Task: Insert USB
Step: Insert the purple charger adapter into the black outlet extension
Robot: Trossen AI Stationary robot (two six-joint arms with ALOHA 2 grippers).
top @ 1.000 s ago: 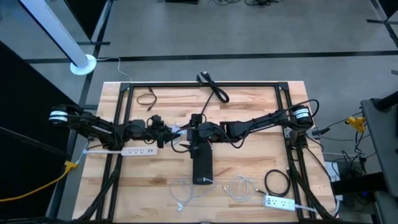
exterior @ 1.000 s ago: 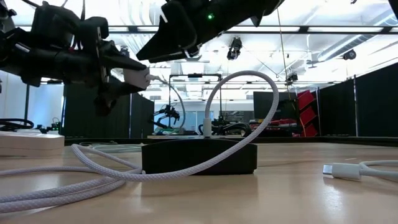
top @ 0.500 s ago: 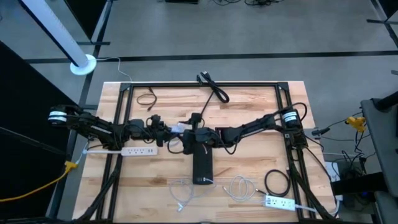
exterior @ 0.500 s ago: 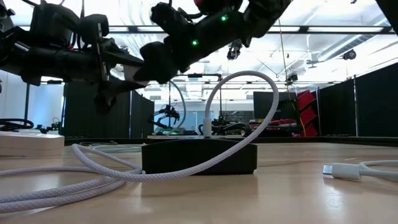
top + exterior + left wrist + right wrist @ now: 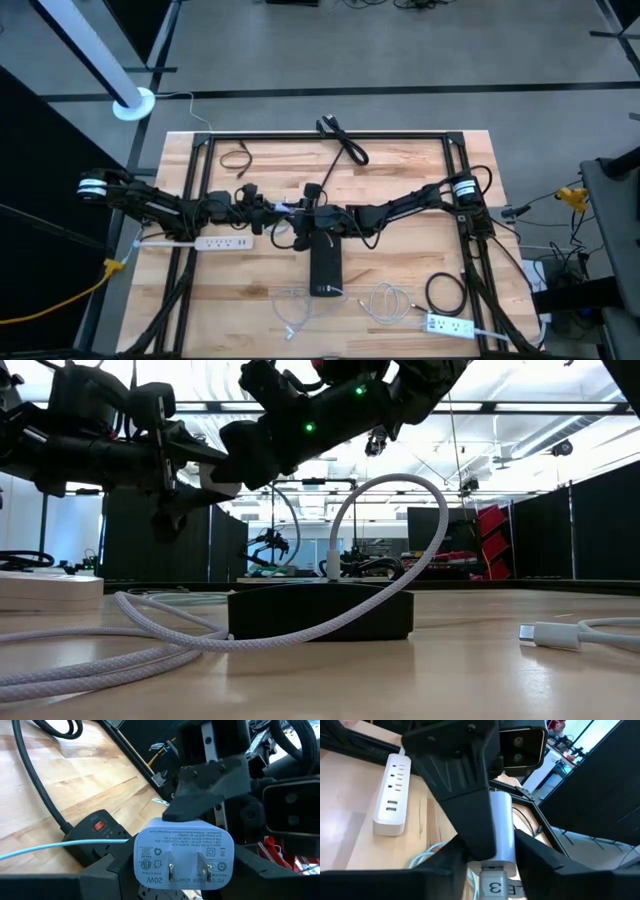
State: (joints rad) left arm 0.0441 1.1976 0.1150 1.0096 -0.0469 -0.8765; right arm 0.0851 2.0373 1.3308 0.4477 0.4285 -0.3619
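Left pincer [image 5: 182, 870] clenched on white USB charger [image 5: 184, 855], prongs facing its camera; right pincer [image 5: 485, 865] grasping USB plug [image 5: 501, 832], just beside charger, above table [image 5: 400, 260]

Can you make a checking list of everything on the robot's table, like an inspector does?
Surface: wooden table, bare between things.
Job's things: white charger, prongs showing; USB plug right at it; whether it is in, cannot tell.
Clutter: black power strip mid-table; white power strip on the left; second white strip at the near right corner.
Grippers: left gripper shut on the charger; right gripper shut on the plug, meeting it above mid-table.
Cables: black cable at the far edge; white cables near the front.
Surroundings: black partitions; people: nothing seen.
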